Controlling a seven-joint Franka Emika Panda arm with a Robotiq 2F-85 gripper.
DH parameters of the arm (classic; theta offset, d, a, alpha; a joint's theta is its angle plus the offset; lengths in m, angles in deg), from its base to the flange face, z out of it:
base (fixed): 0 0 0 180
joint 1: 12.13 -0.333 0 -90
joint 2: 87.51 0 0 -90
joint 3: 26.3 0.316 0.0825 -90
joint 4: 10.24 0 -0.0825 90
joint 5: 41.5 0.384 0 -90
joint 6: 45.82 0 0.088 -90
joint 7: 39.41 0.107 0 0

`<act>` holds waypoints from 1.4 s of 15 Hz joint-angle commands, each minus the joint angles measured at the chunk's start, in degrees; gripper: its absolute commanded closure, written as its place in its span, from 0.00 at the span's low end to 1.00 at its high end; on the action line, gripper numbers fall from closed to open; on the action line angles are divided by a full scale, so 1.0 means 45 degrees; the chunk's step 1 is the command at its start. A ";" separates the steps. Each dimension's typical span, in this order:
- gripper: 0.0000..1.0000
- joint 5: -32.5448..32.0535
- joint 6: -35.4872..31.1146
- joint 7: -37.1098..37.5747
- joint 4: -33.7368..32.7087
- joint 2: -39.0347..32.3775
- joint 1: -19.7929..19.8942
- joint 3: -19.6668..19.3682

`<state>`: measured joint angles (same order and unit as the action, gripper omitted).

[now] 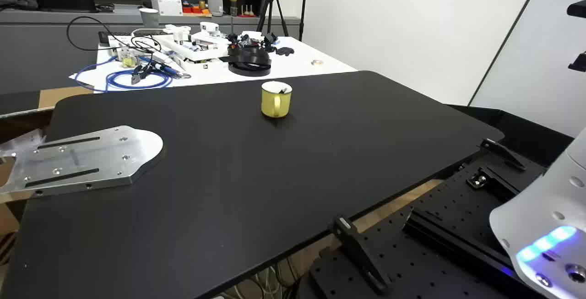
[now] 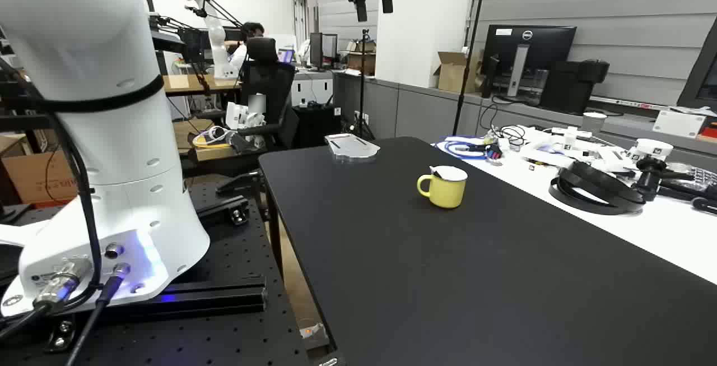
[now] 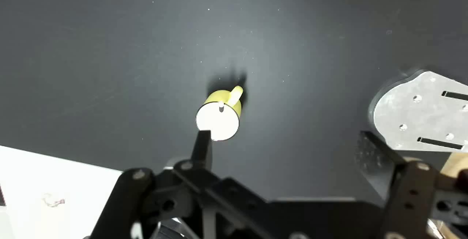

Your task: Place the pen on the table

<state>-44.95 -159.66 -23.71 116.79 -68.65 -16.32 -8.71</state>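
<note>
pen (image 1: 283,90), in an exterior view: dark tip poking up inside the yellow cup (image 1: 276,102), rest hidden.
yellow cup: upright on the black table (image 1: 247,175), handle facing the camera.
metal plate (image 1: 105,154): lies flat at the edge of the black table, 2 long slots (plus a scatter of round holes).
white table (image 1: 297,63): just beyond the black table, cluttered.
gripper (image 2: 375,9), in an exterior view: hangs high above the black table, well apart from the yellow cup, its 2 fingers (image 2: 362,12) spread.
pen, same view: dark end tilted at the rim by the handle, rest out of sight in the yellow cup.
arm base (image 2: 157,214): white, blue light on its side.
pen, wrist view: short stub at the rim beside the handle, lower part lost in glare.
gripper, wrist view: wide apart, black table showing between the fingers; 1 fingertip overlaps the cup's rim in the picture (can't judge depth).
</note>
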 commanded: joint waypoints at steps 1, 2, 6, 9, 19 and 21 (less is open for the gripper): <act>0.00 -0.0125 0.0041 0.0104 -0.0042 -0.0050 -0.0356 -0.0311; 0.00 -0.0124 0.0028 0.0104 -0.0046 -0.0049 -0.0356 -0.0311; 0.00 -0.0124 0.0019 0.0104 -0.0046 -0.0046 -0.0355 -0.0311; 0.00 -0.0124 0.0016 0.0104 -0.0047 -0.0046 -0.0355 -0.0311; 0.00 -0.0596 -0.0169 -0.0219 -0.0289 -0.0465 -0.0271 -0.0386; 0.00 -0.0858 -0.0605 -0.0635 -0.0409 -0.0883 -0.0228 -0.0580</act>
<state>-46.69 -160.62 -24.84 116.75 -69.49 -16.70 -9.45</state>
